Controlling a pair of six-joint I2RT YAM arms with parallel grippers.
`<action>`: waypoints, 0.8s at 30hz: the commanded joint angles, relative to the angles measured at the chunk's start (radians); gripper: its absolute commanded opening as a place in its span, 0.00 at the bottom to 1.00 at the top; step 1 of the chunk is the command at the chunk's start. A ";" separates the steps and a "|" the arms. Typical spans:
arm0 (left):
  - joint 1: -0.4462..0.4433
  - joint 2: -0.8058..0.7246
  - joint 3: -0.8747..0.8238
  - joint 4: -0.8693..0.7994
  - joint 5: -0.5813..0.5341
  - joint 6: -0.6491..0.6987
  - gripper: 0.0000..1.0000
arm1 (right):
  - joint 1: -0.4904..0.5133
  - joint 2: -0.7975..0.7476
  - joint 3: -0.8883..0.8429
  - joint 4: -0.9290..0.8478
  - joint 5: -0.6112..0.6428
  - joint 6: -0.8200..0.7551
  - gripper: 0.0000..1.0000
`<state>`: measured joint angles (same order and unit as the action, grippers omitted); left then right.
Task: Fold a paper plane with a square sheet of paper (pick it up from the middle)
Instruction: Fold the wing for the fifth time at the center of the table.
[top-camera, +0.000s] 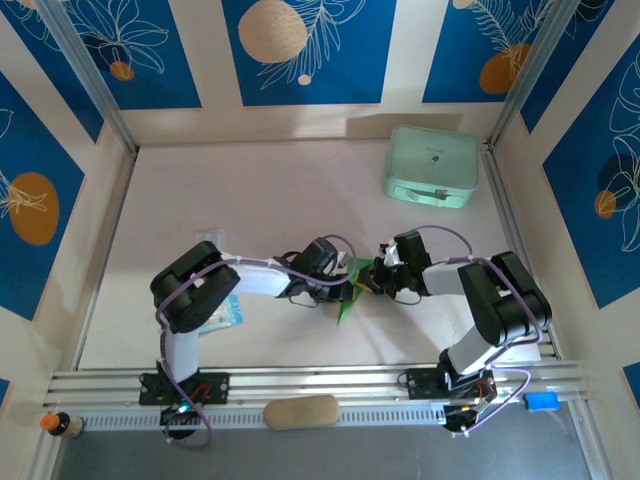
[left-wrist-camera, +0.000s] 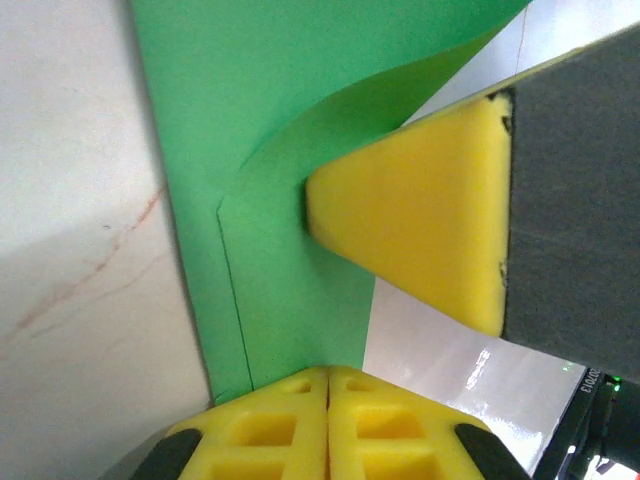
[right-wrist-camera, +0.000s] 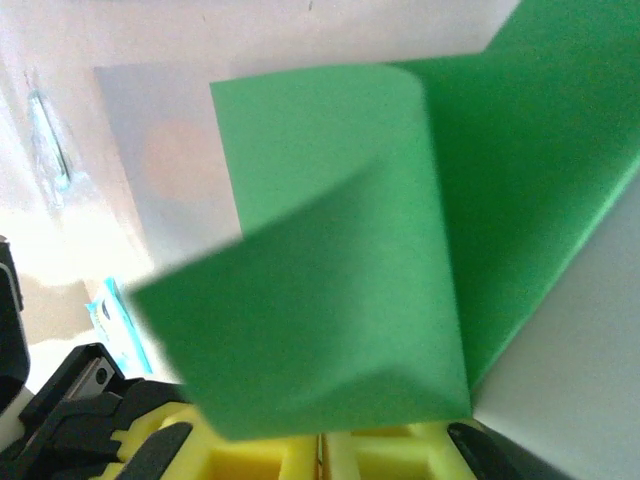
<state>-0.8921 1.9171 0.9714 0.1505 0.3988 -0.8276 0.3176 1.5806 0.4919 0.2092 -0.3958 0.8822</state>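
Note:
The square sheet of paper (top-camera: 346, 302), bright green, lies partly folded at the table's middle, one pointed corner toward the near edge. In the left wrist view the paper (left-wrist-camera: 290, 130) has a straight crease and a flap curling upward. My left gripper (left-wrist-camera: 328, 372) is shut, its tips resting at the paper's near edge, and the paper passes under them. From the top, the left gripper (top-camera: 348, 287) meets the right gripper (top-camera: 368, 280) over the sheet. My right gripper (right-wrist-camera: 322, 438) is shut, its fingertips (left-wrist-camera: 410, 230) tucked under the raised flap (right-wrist-camera: 330, 290), which drapes over them.
A pale mint-green case (top-camera: 432, 165) stands at the back right. A clear packet with blue print (top-camera: 232, 312) lies under the left arm. A tan oblong (top-camera: 300, 411) rests on the front rail. Walls close in on both sides.

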 joint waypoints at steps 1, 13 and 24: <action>0.006 0.008 -0.043 -0.089 -0.060 0.024 0.06 | -0.001 -0.038 0.004 -0.128 0.045 -0.017 0.10; 0.007 -0.007 -0.204 0.043 0.021 0.000 0.01 | -0.009 -0.237 0.000 -0.169 0.022 -0.125 0.12; 0.007 -0.020 -0.217 0.025 0.013 -0.002 0.00 | 0.097 -0.018 0.094 -0.182 0.080 -0.178 0.08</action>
<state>-0.8902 1.8729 0.8158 0.3634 0.4187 -0.8314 0.4255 1.5112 0.5568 0.0441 -0.3393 0.7296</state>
